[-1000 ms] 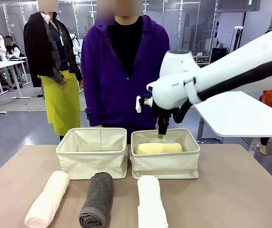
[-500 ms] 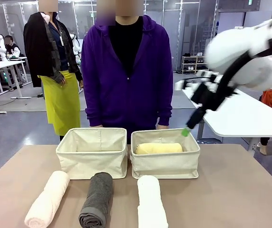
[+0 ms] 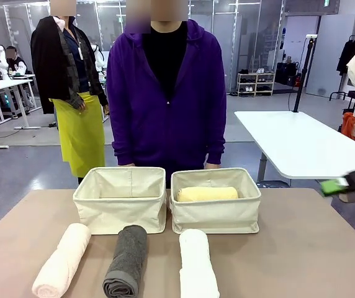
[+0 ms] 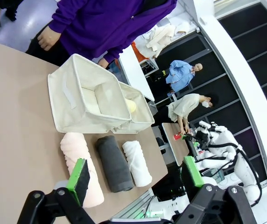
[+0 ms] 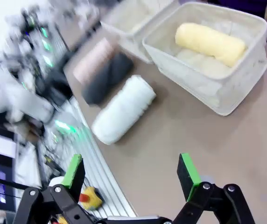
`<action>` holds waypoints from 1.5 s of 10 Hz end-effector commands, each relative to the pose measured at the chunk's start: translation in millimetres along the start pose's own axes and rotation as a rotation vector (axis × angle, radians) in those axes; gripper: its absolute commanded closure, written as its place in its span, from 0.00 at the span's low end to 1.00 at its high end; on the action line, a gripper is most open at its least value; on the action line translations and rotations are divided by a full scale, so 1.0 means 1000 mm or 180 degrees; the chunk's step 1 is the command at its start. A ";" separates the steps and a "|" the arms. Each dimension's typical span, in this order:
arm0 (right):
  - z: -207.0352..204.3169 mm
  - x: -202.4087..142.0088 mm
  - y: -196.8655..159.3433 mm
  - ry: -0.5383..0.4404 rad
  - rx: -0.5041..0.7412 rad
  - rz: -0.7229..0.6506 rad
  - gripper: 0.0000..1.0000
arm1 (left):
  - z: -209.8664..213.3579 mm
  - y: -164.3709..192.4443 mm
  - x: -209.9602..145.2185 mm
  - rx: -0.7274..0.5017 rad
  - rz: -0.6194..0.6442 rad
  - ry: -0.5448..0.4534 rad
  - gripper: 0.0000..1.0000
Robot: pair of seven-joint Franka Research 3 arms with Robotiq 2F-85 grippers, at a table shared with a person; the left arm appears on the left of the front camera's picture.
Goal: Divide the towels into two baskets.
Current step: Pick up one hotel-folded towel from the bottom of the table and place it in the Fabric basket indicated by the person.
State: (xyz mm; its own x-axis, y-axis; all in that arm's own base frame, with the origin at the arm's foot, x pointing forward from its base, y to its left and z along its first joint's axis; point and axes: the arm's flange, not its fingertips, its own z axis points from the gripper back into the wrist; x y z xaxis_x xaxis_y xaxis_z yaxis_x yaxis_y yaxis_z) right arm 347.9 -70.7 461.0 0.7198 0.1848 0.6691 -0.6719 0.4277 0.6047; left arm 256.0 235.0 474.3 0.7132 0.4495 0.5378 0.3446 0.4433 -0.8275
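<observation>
Two cream baskets stand side by side at the table's far side. The left basket (image 3: pixel 118 214) (image 4: pixel 77 105) (image 5: pixel 133 18) holds nothing that I can see. The right basket (image 3: pixel 215 217) (image 4: pixel 143 119) (image 5: pixel 208 79) holds the yellow towel (image 3: pixel 207 194) (image 4: pixel 130 105) (image 5: pixel 210 43). In front of them lie the pink towel (image 3: pixel 61 261) (image 4: pixel 80 158) (image 5: pixel 94 60), the grey towel (image 3: pixel 126 261) (image 4: pixel 114 163) (image 5: pixel 108 77) and the white towel (image 3: pixel 198 267) (image 4: pixel 137 161) (image 5: pixel 124 108). My right gripper (image 3: pixel 339 184) (image 5: pixel 130 170) is open and blurred at the right edge. My left gripper (image 4: pixel 136 175) is open, high above the near table edge.
A person in a purple hoodie (image 3: pixel 165 93) stands right behind the baskets, hands near the far rims. A white table (image 3: pixel 295 146) stands at the back right. The brown tabletop (image 3: pixel 301 248) is bare to the right of the white towel.
My right arm has pulled away from above the right basket, swinging right and down to the picture's edge. The yellow towel stays in the basket. The other towels have not moved.
</observation>
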 end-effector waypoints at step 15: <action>0.080 -0.149 -0.062 -0.1060 0.0429 -0.1255 0.00 | 0.003 -0.001 0.001 -0.0069 -0.0035 -0.0041 0.00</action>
State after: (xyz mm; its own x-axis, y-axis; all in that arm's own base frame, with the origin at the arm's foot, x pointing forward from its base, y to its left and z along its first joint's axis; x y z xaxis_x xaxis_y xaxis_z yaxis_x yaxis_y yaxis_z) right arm 270.1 -195.6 354.5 0.8526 -0.2615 0.4523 -0.3796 0.2849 0.8802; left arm 256.0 235.0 474.3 0.7133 0.4494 0.5377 0.3445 0.4433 -0.8275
